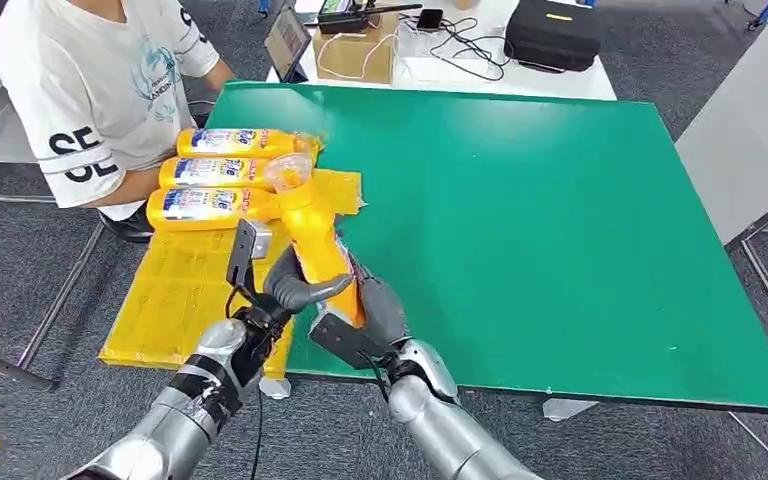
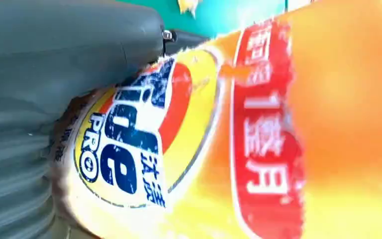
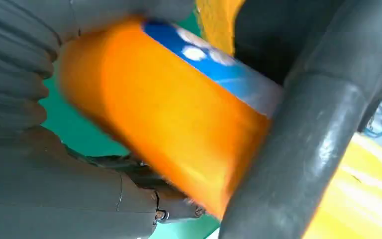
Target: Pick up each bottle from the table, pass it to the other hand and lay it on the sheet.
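An orange-yellow detergent bottle (image 1: 315,235) stands tilted above the green table's (image 1: 560,220) near left corner, its clear cap pointing away from me. My left hand (image 1: 295,285) wraps its lower body from the left, thumb across the front. My right hand (image 1: 378,308) is open around its base on the right. The left wrist view has the bottle's label (image 2: 129,149) against the left hand (image 2: 54,74). In the right wrist view the bottle (image 3: 169,129) lies between the right hand's open fingers. Three like bottles (image 1: 220,172) lie side by side on the yellow sheet (image 1: 185,300).
A person in a white T-shirt (image 1: 100,90) sits at the far left beside the sheet. Behind the green table a white table carries a cardboard box (image 1: 355,50), cables and a black case (image 1: 552,32). Grey carpet surrounds the tables.
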Controlling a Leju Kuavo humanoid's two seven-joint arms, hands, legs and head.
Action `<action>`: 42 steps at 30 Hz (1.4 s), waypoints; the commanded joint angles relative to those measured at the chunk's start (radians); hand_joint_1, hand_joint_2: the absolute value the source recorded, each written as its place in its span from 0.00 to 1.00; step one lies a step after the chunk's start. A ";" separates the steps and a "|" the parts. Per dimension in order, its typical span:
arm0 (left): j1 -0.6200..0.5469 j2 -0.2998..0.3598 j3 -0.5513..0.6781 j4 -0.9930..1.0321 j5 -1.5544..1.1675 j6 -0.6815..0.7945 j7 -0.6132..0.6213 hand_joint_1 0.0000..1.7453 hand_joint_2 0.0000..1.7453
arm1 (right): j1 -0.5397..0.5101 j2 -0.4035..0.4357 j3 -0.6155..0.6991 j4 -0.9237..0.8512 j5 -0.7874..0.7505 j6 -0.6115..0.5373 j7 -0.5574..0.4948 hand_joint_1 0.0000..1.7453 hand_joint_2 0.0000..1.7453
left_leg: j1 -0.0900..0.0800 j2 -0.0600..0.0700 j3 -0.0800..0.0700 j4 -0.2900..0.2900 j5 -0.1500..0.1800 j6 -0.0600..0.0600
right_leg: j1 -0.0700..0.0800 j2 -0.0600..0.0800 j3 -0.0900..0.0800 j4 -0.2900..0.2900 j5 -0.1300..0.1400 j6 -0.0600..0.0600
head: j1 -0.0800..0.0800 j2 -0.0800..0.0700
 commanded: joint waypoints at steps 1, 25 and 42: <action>-0.068 0.015 0.050 0.067 -0.084 0.137 -0.051 1.00 1.00 | 0.032 -0.034 -0.009 -0.056 -0.069 -0.048 -0.026 0.00 1.00 | 0.001 -0.002 0.003 0.000 -0.001 -0.001 | 0.001 -0.002 0.004 -0.001 -0.001 -0.001 | 0.000 0.000; -0.220 0.212 0.150 0.312 -0.717 0.581 -0.099 1.00 1.00 | 0.186 -0.127 -0.205 -0.512 -0.177 -0.056 -0.040 0.00 1.00 | 0.001 0.000 0.004 0.000 -0.002 -0.001 | 0.001 -0.001 0.004 0.000 -0.002 -0.001 | 0.000 0.000; -0.248 0.434 -0.099 0.533 -1.251 0.382 -0.022 1.00 1.00 | 0.144 -0.131 -0.239 -0.459 -0.250 0.032 -0.065 0.00 1.00 | 0.001 0.004 0.005 -0.001 -0.002 -0.002 | 0.001 0.003 0.004 0.001 -0.001 -0.001 | 0.000 0.000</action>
